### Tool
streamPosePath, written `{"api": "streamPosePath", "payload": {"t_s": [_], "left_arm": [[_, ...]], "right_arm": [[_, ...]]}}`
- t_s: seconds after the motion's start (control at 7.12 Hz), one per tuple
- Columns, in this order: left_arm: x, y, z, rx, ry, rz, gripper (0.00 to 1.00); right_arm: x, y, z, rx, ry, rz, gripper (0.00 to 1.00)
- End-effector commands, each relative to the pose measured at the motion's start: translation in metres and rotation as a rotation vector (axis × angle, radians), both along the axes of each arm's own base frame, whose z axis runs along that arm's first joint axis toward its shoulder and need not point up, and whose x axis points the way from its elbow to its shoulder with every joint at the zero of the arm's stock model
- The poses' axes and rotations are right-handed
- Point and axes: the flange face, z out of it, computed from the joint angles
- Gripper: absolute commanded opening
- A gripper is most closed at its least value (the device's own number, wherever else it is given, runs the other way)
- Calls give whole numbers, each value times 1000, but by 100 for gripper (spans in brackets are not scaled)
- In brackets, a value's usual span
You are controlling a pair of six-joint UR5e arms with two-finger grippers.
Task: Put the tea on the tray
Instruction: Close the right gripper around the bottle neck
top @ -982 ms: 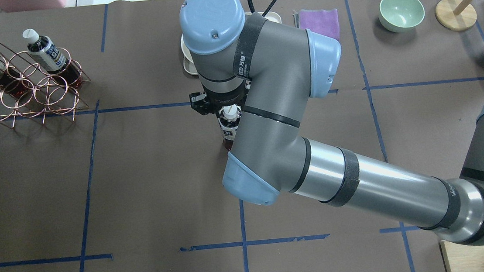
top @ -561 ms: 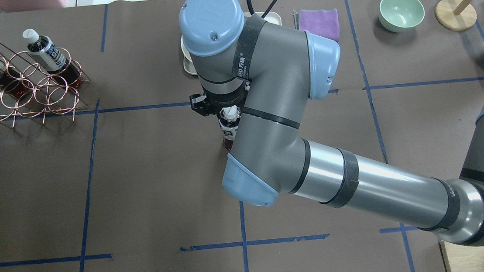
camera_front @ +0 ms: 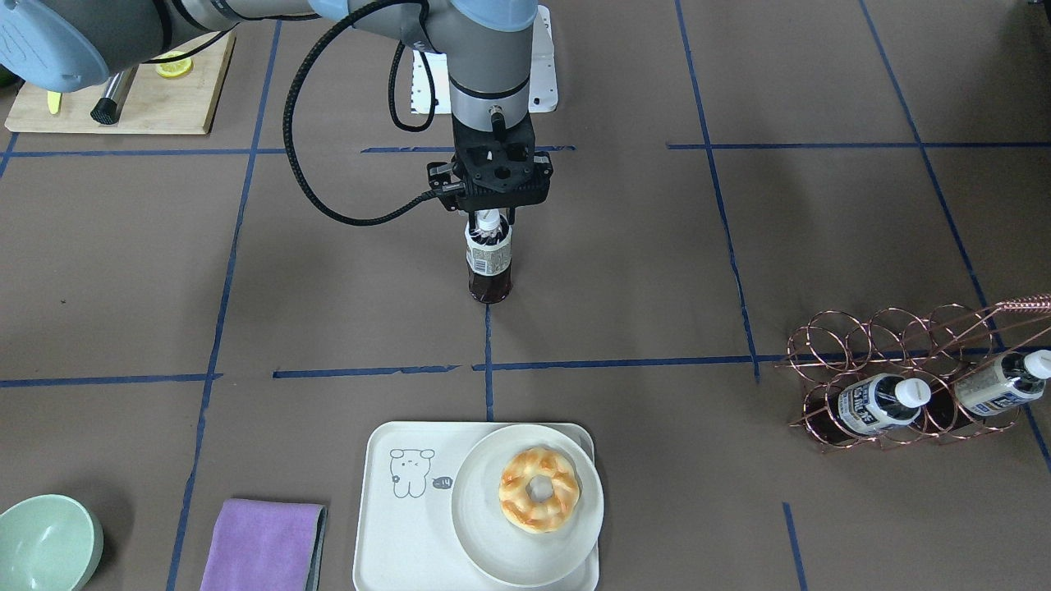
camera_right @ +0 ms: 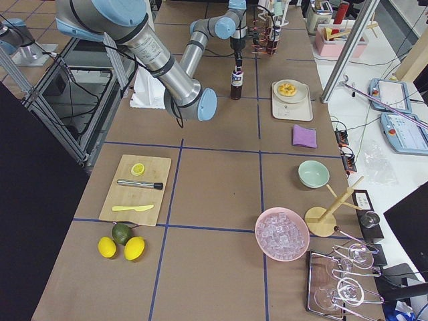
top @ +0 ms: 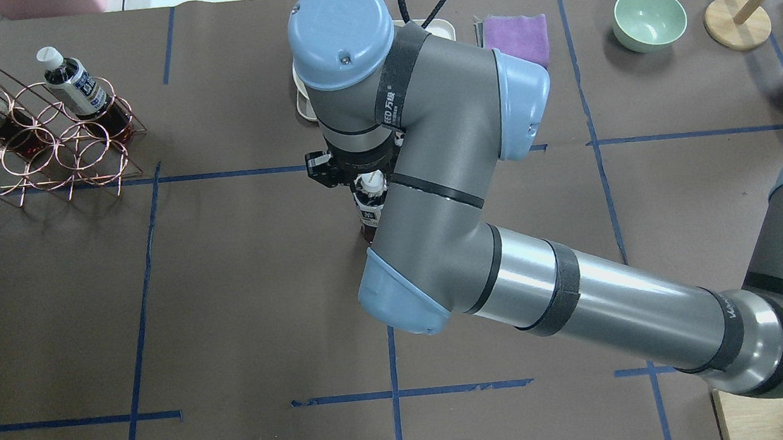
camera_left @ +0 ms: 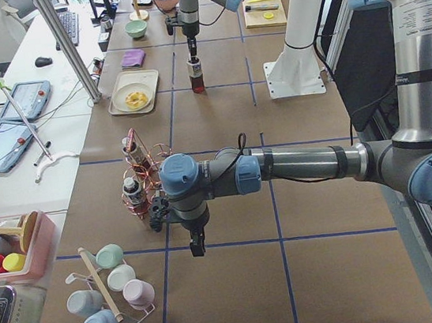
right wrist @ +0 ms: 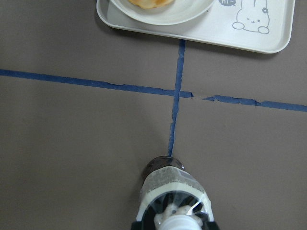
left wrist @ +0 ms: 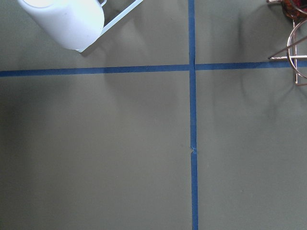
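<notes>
The tea [camera_front: 488, 261] is a small bottle of dark liquid with a white cap, upright at the table's middle. My right gripper [camera_front: 490, 220] comes straight down on it and is part open around its cap and neck. The right wrist view shows the bottle [right wrist: 175, 188] from above, with the off-white bear tray [right wrist: 268, 39] ahead of it. The tray [camera_front: 402, 525] lies apart from the bottle, at the table's edge farthest from me. My left gripper [camera_left: 198, 247] hangs over bare table beside the wire rack; I cannot tell whether it is open or shut.
A round white plate [camera_front: 501, 566] with a doughnut [camera_front: 538, 490] fills the tray's half away from the bear. A copper wire rack [camera_front: 903, 369] holds two more bottles. A purple cloth [camera_front: 263, 546], green bowl [camera_front: 45, 542] and wooden board [camera_front: 123, 90] lie around.
My right gripper has closed very slightly around the bottle. Nothing else has moved.
</notes>
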Motion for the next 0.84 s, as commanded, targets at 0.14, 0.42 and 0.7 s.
{"api": "streamPosePath", "payload": {"t_s": [0.14,0.42,0.7], "left_arm": [[0,-1,-1,3,0,0,100],[0,-1,-1,2,0,0,100],[0,-1,-1,2,0,-1,100]], "right_arm": [[0,-1,4,2,7,3,51],[1,-1,2,4,5,5,51],[1,-1,2,4,5,5,38]]}}
